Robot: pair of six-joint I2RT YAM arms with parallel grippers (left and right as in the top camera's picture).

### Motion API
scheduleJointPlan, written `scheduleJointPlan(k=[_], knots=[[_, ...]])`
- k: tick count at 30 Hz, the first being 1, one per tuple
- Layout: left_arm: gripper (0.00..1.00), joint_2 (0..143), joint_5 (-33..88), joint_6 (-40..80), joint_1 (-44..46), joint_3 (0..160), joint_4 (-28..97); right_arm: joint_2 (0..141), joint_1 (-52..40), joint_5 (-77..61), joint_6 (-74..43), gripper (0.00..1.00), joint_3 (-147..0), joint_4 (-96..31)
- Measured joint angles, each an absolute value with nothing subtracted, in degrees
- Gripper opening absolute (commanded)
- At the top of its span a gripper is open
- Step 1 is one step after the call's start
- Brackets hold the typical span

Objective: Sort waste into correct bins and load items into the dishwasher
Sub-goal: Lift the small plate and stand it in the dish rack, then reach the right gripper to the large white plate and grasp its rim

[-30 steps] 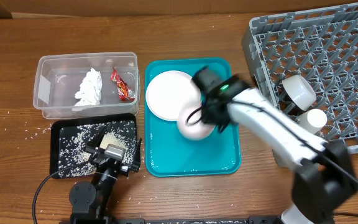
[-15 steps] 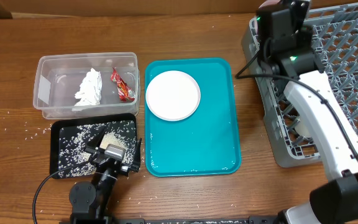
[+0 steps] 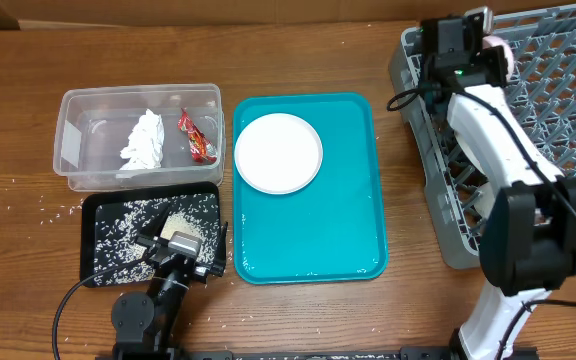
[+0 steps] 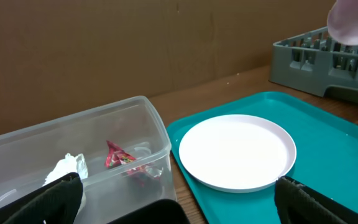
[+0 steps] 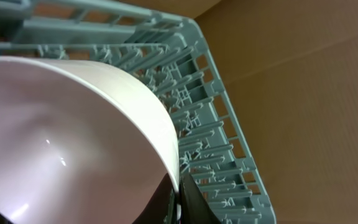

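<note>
Two arms, our right gripper (image 3: 488, 35) is clamping the dish (image 5: 73, 143) at the rack's (image 3: 568, 100) eleven o'clock corner, our left gripper (image 4: 185, 202) is hanging open.

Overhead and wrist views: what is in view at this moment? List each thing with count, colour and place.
Clear tub: one, transparent, table's far left.
Tissue: one, white, in the tub.
Snack wrapper: one, red, in the tub, right of the tissue.
Black tray: one, near left.
Rice grains: many, white, mostly in the black tray, some on the table.
Teal tray: one, centre.
White plate: one, on the teal tray's far end.
Dish rack: one, grey, right.
White dish: one, over the rack's far corner.
Left gripper: open, over the black tray.
Right gripper: shut on the dish's rim.
</note>
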State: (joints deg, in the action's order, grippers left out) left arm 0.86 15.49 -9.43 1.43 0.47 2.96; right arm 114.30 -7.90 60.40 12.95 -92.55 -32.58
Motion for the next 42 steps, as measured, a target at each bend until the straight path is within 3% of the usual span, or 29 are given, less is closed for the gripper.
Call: scheduleJointPlan(k=[11, 12, 14, 19, 23, 29, 38, 42], knots=[[1.0, 0.9, 15.5, -9.4, 1.5, 0.5, 3.0, 114.7, -13.1, 60.8, 12.4, 0.05, -92.6, -40.0], [1.0, 0.9, 15.5, -9.4, 1.5, 0.5, 3.0, 114.7, -13.7, 61.0, 12.0, 0.11, -92.6, -41.4], [1.0, 0.9, 15.5, -9.4, 1.5, 0.5, 3.0, 114.7, -14.6, 60.9, 10.2, 0.38, -92.6, -44.2], [1.0, 0.9, 15.5, -9.4, 1.4, 0.5, 3.0, 114.8, -17.8, 59.9, 7.2, 0.75, -92.6, -50.0], [1.0, 0.9, 15.5, -9.4, 1.4, 0.5, 3.0, 114.8, -20.6, 59.7, 5.5, 0.84, -92.6, -53.7], [1.0, 0.9, 15.5, -9.4, 1.4, 0.5, 3.0, 114.6, -25.2, 51.5, -0.7, 0.85, -96.1, -64.0], [1.0, 0.9, 15.5, -9.4, 1.4, 0.5, 3.0, 111.6, -27.5, 8.3, -9.0, 0.76, -102.3, -66.6], [1.0, 0.9, 15.5, -9.4, 1.4, 0.5, 3.0, 111.6, -27.5, 0.1, -15.0, 0.76, -98.3, -63.5]])
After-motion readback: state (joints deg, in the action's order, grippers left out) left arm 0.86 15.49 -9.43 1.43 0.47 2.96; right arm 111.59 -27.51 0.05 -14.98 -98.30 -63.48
